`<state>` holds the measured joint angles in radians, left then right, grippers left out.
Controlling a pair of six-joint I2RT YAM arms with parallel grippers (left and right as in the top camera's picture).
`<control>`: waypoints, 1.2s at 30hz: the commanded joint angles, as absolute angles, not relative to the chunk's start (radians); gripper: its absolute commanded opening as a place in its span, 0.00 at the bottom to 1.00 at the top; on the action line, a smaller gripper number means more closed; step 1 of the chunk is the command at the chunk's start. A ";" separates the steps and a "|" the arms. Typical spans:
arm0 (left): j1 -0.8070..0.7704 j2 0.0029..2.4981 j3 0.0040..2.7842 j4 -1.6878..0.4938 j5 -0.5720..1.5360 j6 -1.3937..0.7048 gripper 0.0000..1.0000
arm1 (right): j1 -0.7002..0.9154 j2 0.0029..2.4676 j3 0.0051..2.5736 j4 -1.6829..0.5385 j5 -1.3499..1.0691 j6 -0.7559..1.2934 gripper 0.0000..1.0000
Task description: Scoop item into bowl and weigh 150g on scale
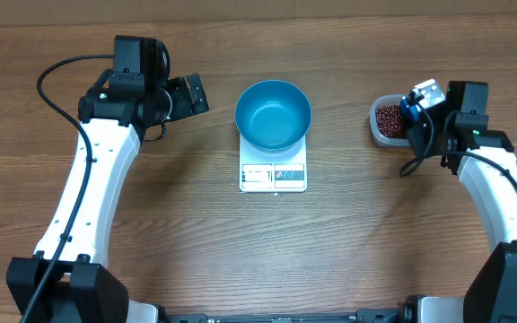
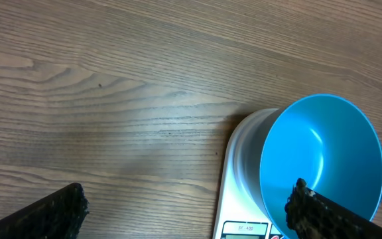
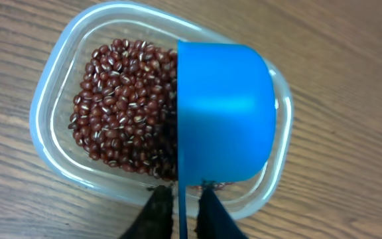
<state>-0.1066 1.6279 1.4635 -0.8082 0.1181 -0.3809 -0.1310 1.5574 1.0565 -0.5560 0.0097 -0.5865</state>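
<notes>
**A:** Where are we at? We've got the blue bowl (image 1: 273,115) sitting on the far part of the white scale (image 1: 273,177), in the middle of the scene.

**B:** Yep. The beans (image 3: 121,106) are in the clear tub (image 3: 57,136) over at the far right. Our right gripper (image 3: 179,207) is above it, jaws narrow, with the handle of the blue scoop (image 3: 225,113) between them. The scoop is tipped on its side over the tub's right side, mouth facing the beans.

**A:** Actually pinching it?

**B:** Can't tell tbh, the wrist view cuts off right at the fingertips.

**A:** And our left gripper (image 2: 184,199)?

**B:** Spread wide, holding nothing, just left of the bowl and not touching it.
</notes>
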 commanded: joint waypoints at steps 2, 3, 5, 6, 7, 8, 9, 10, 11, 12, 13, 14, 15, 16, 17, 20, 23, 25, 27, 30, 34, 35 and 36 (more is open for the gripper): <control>-0.105 1.615 1.481 -0.807 0.112 -0.355 1.00 | -0.130 1.562 1.080 -0.551 -0.028 -0.573 0.16; -0.105 1.615 1.481 -0.807 0.112 -0.355 0.99 | -0.130 1.562 1.080 -0.551 -0.028 -0.572 0.15; -0.105 1.615 1.481 -0.808 0.112 -0.355 0.99 | -0.130 1.563 1.080 -0.551 -0.027 -0.572 0.13; -0.105 1.615 1.481 -0.807 0.112 -0.355 1.00 | -0.130 1.563 1.080 -0.551 -0.027 -0.572 0.10; -0.105 1.615 1.481 -0.807 0.112 -0.355 1.00 | -0.132 1.563 1.080 -0.551 -0.023 -0.572 0.06; -0.105 1.615 1.481 -0.807 0.112 -0.355 0.99 | -0.133 1.563 1.080 -0.551 -0.021 -0.572 0.04; -0.105 1.615 1.481 -0.807 0.112 -0.355 1.00 | -0.134 1.563 1.080 -0.551 -0.019 -0.572 0.04; -0.105 1.615 1.481 -0.807 0.112 -0.355 0.99 | -0.136 1.563 1.080 -0.551 -0.019 -0.572 0.04; -0.105 1.615 1.481 -0.808 0.112 -0.355 1.00 | -0.138 1.563 1.080 -0.552 -0.019 -0.572 0.04; -0.105 1.615 1.481 -0.808 0.112 -0.355 1.00 | -0.140 1.563 1.080 -0.552 -0.020 -0.572 0.04; -0.105 1.615 1.481 -0.807 0.112 -0.355 1.00 | -0.142 1.563 1.080 -0.552 -0.019 -0.572 0.04; -0.105 1.615 1.481 -0.807 0.112 -0.355 1.00 | -0.144 1.563 1.080 -0.553 -0.019 -0.572 0.04; -0.105 1.615 1.481 -0.807 0.112 -0.355 1.00 | -0.146 1.563 1.080 -0.553 -0.019 -0.572 0.04; -0.105 1.615 1.481 -0.807 0.112 -0.355 1.00 | -0.147 1.563 1.080 -0.553 -0.019 -0.572 0.04; -0.105 1.615 1.481 -0.807 0.112 -0.355 1.00 | -0.150 1.563 1.080 -0.555 -0.019 -0.572 0.05; -0.105 1.615 1.481 -0.807 0.112 -0.355 0.99 | -0.154 1.563 1.079 -0.560 -0.017 -0.568 0.09; -0.105 1.615 1.481 -0.807 0.112 -0.355 1.00 | -0.154 1.563 1.079 -0.560 -0.016 -0.546 0.06; -0.105 1.615 1.481 -0.807 0.112 -0.355 1.00 | -0.154 1.563 1.079 -0.566 -0.016 -0.546 0.04; -0.105 1.615 1.481 -0.807 0.112 -0.355 1.00 | -0.154 1.563 1.079 -0.570 -0.016 -0.546 0.04; -0.105 1.615 1.481 -0.807 0.112 -0.355 1.00 | -0.154 1.563 1.079 -0.570 -0.016 -0.546 0.03; -0.105 1.615 1.481 -0.807 0.112 -0.355 1.00 | -0.154 1.563 1.079 -0.566 -0.015 -0.546 0.03; -0.105 1.615 1.481 -0.807 0.112 -0.355 1.00 | -0.154 1.563 1.081 -0.561 -0.012 -0.546 0.03; -0.105 1.615 1.481 -0.807 0.112 -0.355 1.00 | -0.154 1.562 1.085 -0.558 -0.002 -0.546 0.03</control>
